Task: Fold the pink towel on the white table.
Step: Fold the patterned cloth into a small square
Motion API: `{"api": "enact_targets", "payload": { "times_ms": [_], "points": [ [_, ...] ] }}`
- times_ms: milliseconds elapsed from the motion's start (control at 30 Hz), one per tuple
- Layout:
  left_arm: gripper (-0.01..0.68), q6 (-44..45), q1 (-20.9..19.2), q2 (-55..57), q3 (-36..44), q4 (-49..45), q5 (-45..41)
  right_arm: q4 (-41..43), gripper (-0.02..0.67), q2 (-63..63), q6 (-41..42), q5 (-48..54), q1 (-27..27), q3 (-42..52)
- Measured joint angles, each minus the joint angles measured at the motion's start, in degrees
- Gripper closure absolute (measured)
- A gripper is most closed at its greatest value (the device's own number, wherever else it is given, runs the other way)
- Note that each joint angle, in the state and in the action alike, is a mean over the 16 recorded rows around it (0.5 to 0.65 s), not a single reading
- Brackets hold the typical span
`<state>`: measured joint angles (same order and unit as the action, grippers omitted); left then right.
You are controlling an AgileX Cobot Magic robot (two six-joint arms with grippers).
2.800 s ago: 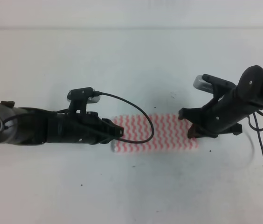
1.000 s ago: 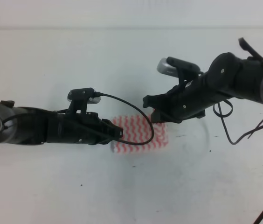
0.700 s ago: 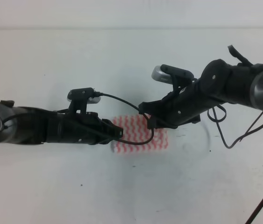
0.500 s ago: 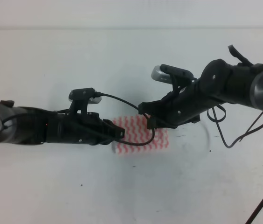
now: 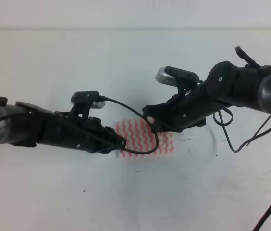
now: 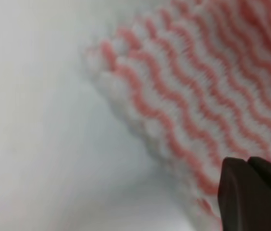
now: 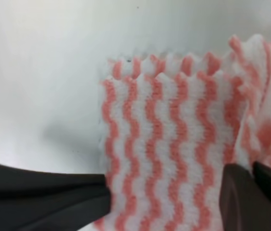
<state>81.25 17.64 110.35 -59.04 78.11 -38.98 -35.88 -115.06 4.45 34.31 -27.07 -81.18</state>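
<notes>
The thin cloth with pink-red and white wavy stripes [image 5: 145, 138] lies near the middle of the plain white counter [image 5: 126, 62], now about half as wide as it was moments ago, since the right gripper [image 5: 151, 126] carried its right edge over onto the left part. That gripper sits low over the doubled layers with its jaws together, and the wrist view suggests the edge is still held. The left gripper [image 5: 119, 143] has tilted but is still at the left edge; whether its jaws are apart or together I cannot tell, though this fold looks essentially laid.
</notes>
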Motion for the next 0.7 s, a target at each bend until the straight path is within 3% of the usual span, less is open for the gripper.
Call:
{"api": "enact_targets", "payload": {
  "times_ms": [700],
  "points": [
    [0.677, -0.05, 0.01, -1.42, -2.14, -1.63, 0.89, 0.0, 0.666, 0.0, 0.12, 0.23, 0.0, 0.0]
  ]
}}
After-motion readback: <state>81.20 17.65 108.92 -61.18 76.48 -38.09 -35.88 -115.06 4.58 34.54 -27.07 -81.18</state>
